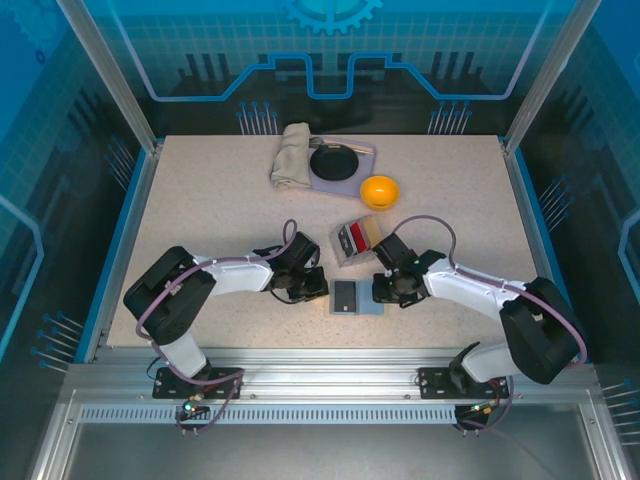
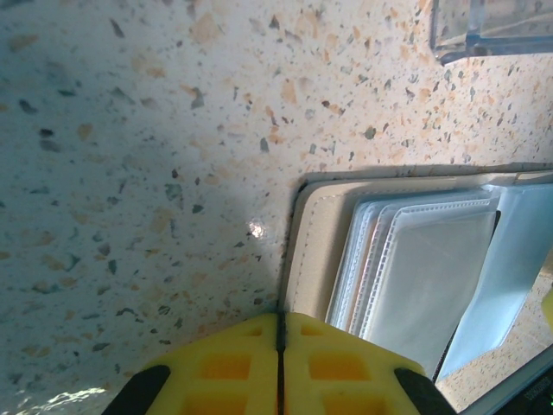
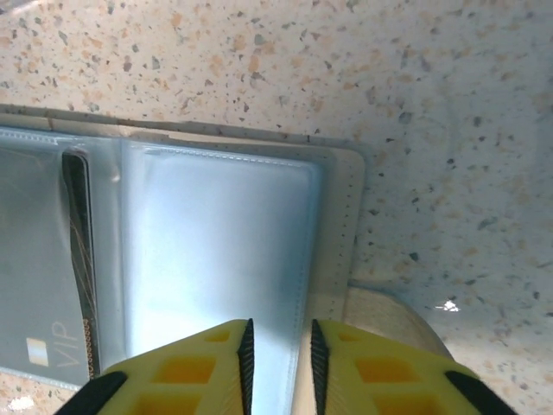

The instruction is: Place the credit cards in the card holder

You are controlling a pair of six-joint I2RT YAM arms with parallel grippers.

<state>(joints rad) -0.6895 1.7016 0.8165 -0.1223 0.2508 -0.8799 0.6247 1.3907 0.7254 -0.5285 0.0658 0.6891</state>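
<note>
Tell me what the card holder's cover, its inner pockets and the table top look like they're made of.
Card holder cover: looks like matte beige faux leather or fabric, with a stitched edge. Inner pockets: clear, glossy soft plastic; a dark card shows through one. Table top: smooth speckled stone-look surface, possibly laminate or composite.

The overhead camera looks down on the whole table (image 1: 200, 220); both wrist cameras sit close, sharing the card holder (image 2: 315, 242).

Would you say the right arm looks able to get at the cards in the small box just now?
Probably yes: the box stands close beside the right gripper, its cards upright and uncovered.
</note>
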